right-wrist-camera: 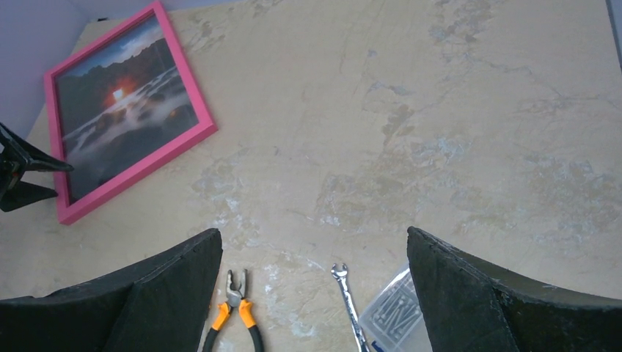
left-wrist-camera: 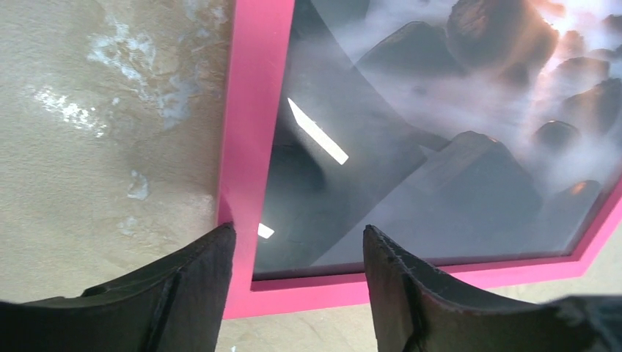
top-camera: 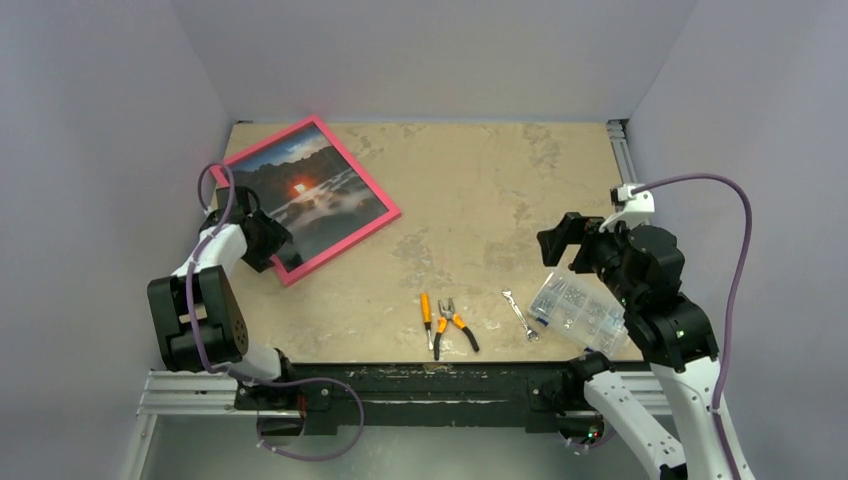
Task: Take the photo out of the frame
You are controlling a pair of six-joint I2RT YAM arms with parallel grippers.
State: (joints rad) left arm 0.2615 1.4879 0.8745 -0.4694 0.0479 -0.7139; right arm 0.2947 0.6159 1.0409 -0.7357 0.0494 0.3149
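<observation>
Between the left fingers [top-camera: 283,255]: near corner of the frame [left-wrist-camera: 246,147], lying flat on the worktop [left-wrist-camera: 95,147]. Parted, not clenched. One tip against the outer edge of the pink border, the other over the glossy face just inside the bottom rail. Set astride the corner, probably for want of any other purchase on something lying this flat; only pinchable or tippable at an edge. No firm hold to be seen, so poised to pinch rather than grasping.

Just beyond those tips, inside the border: the photo [left-wrist-camera: 440,147], dark rocks and mist, face up and fully seated. Nothing removed so far. Likely calls for turning the frame over to reach its back, hence a hold at the corner nearest the arm. Slick surface under one tip; could slide off instead of lifting.

Well off to the right of the left fingers, raised above the worktop: right fingers [top-camera: 558,240], spread wide, empty. Kept clear yet facing the frame, perhaps waiting to steady the far side.

Below and just ahead of them: pliers [right-wrist-camera: 233,308], wrench [right-wrist-camera: 350,304], parts box [right-wrist-camera: 392,312], and a screwdriver [top-camera: 425,308] beside the pliers. All well apart from the frame, of no evident use to this job.
</observation>
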